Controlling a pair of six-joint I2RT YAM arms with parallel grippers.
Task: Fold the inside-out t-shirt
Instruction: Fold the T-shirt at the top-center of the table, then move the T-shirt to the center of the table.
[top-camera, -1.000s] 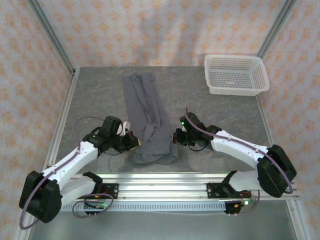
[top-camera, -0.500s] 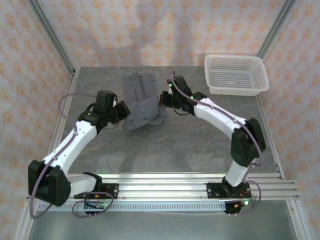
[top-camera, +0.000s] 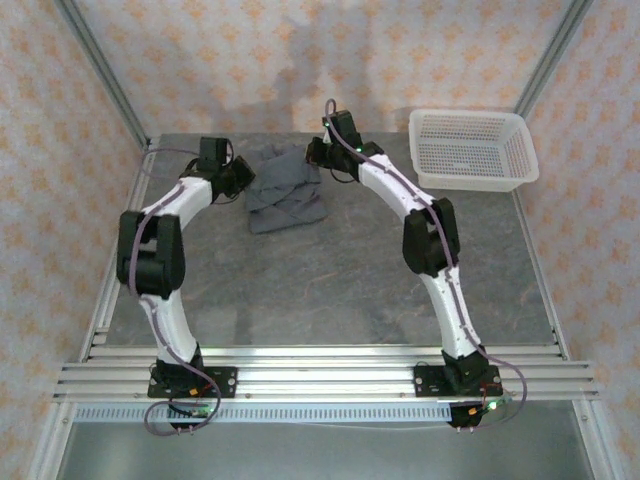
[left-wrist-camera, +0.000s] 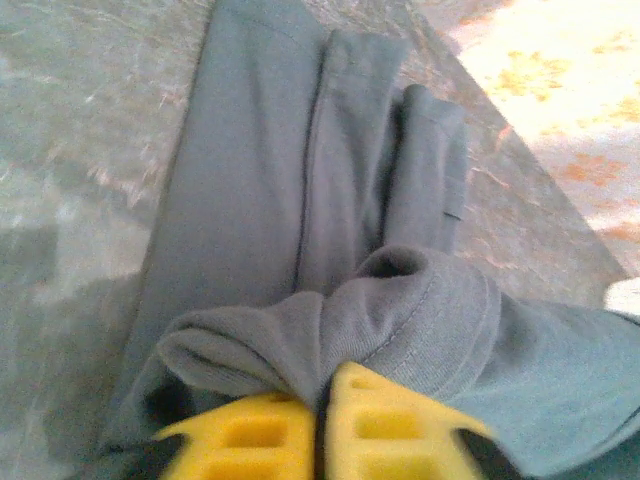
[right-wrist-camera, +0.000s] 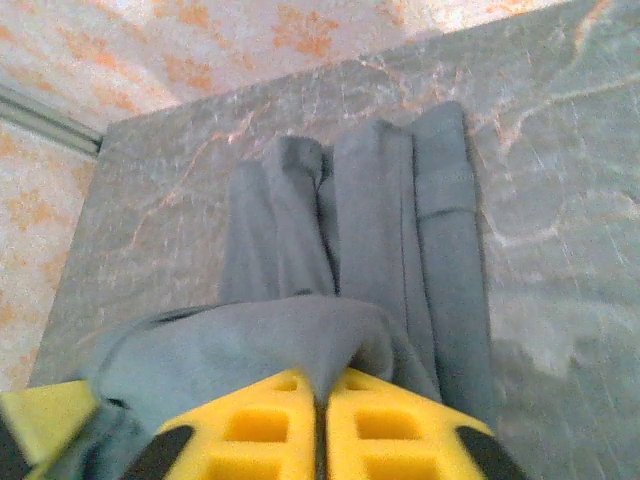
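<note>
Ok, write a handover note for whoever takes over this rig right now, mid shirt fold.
Left pincer: shut on the dark slate-grey soft cloth t-shirt.
Right pincer: shut on the same t-shirt.
T-shirt: far middle of the grey stone-look table.
Done: folded into a narrow strip, one end held over the other.
To do: release, smooth the bunched top layer, probably fold once more.
</note>
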